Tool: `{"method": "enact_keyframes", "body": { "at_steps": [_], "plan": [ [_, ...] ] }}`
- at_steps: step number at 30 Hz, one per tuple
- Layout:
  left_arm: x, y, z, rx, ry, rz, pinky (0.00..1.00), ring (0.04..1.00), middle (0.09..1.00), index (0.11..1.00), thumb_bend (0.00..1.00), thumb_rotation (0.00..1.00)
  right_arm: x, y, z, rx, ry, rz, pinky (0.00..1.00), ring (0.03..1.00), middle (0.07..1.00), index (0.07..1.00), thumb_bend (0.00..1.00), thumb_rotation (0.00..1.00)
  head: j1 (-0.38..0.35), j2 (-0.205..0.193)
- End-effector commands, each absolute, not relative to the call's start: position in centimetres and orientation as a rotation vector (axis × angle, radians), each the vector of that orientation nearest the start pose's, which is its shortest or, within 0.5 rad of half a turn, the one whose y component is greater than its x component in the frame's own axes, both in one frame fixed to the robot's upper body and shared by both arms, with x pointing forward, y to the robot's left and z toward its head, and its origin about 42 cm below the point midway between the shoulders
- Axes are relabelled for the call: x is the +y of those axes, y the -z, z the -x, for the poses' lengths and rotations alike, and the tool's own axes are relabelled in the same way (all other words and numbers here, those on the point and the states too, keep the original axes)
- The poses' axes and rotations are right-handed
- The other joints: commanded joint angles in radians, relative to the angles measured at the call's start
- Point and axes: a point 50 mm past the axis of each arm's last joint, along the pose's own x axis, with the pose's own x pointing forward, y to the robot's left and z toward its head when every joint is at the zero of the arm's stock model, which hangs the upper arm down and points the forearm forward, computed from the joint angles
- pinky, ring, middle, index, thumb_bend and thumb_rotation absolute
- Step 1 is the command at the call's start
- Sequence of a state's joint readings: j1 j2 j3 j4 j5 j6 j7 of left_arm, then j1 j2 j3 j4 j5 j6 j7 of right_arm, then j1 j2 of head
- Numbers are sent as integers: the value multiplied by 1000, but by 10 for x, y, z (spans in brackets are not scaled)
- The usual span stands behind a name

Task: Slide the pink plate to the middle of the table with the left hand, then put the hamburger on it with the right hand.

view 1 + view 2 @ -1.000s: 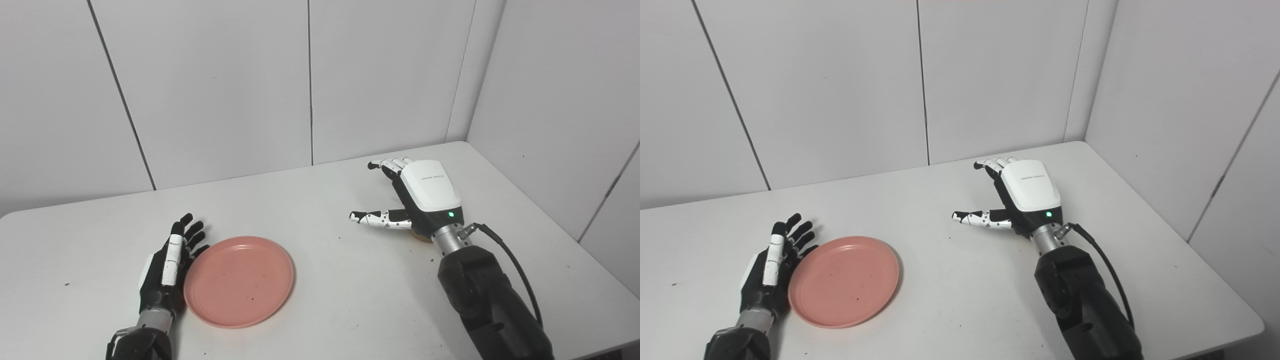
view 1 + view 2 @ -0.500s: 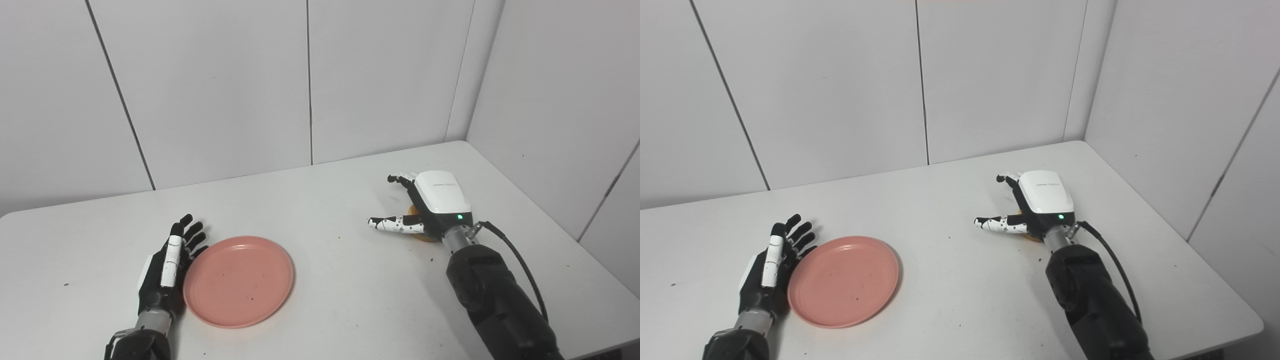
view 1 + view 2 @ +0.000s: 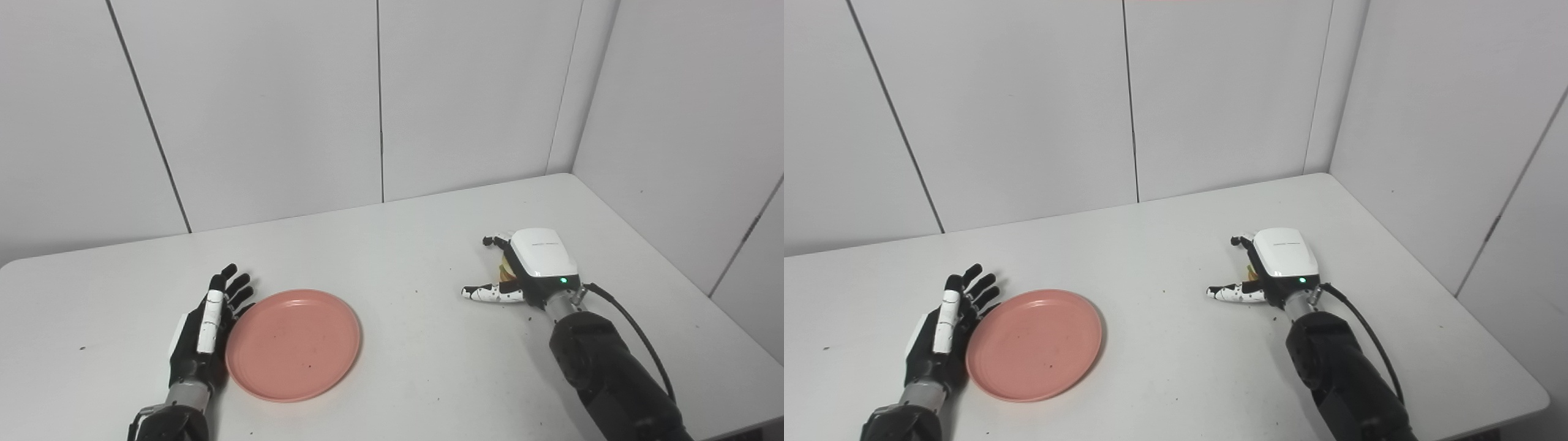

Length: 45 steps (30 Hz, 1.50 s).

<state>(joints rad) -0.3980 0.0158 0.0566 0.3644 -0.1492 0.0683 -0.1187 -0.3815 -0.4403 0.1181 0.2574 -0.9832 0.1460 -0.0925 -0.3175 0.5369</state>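
Observation:
A round pink plate [image 3: 293,344] lies flat on the white table [image 3: 392,263], left of the middle. My black left hand [image 3: 205,321] rests open on the table with its fingers spread, touching the plate's left rim. On the right side, my white right hand [image 3: 539,260] is low over the hamburger [image 3: 506,268]. Only a thin tan and yellow sliver of the hamburger shows under the palm. The fingers curve over its far side and the thumb [image 3: 490,293] sticks out to the left along the table, apart from the bun. The hand is part open.
Grey wall panels close off the table's back and right side. The table's right edge [image 3: 686,269] runs close beside my right arm [image 3: 606,373]. Small dark specks dot the tabletop.
My right hand has come down and drawn nearer, from above the table to low over the hamburger, its fingers curling around it. The left hand and the plate have stayed put.

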Motion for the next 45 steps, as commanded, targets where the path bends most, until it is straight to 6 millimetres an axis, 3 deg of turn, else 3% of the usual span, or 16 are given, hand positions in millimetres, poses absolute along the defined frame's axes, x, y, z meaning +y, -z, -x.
{"method": "enact_keyframes", "body": {
  "at_steps": [1, 16, 30, 32, 34, 35, 37, 39, 45],
  "plan": [
    [191, -126, -410, 50, 167, 122, 832, 898, 892, 899, 854, 881, -343, -202, -415, -128, 236, 1459, 672, 742, 753, 715, 838, 724, 1, 0],
    [191, -127, -411, 51, 168, 111, 814, 890, 881, 885, 847, 883, -364, -194, -424, -64, 256, 1475, 628, 704, 725, 704, 838, 714, 11, -3],
    [188, -129, -410, 51, 181, 117, 820, 895, 882, 889, 841, 879, -382, -180, -418, 21, 254, 1487, 638, 716, 742, 716, 846, 711, 26, -1],
    [187, -130, -409, 53, 182, 116, 819, 894, 881, 891, 841, 878, -386, -177, -418, 37, 271, 1476, 540, 663, 735, 707, 771, 538, 25, 0],
    [187, -130, -409, 53, 182, 116, 816, 892, 881, 891, 839, 878, -389, -174, -418, 49, 299, 1475, 448, 584, 705, 686, 704, 262, 24, 1],
    [187, -130, -409, 52, 183, 117, 818, 893, 882, 893, 837, 877, -390, -172, -419, 54, 314, 1475, 364, 478, 632, 579, 611, 126, 24, 1],
    [187, -130, -409, 53, 185, 120, 819, 894, 883, 894, 836, 877, -393, -169, -420, 68, 339, 1469, 338, 443, 606, 528, 554, 122, 24, 1],
    [187, -130, -409, 55, 187, 123, 820, 897, 888, 893, 837, 875, -397, -167, -420, 82, 355, 1453, 333, 483, 601, 500, 495, 25, 25, 2],
    [186, -131, -409, 53, 190, 120, 814, 893, 886, 888, 835, 875, -402, -165, -417, 99, 366, 1436, 345, 514, 641, 493, 477, 0, 25, 2]
  ]
}}
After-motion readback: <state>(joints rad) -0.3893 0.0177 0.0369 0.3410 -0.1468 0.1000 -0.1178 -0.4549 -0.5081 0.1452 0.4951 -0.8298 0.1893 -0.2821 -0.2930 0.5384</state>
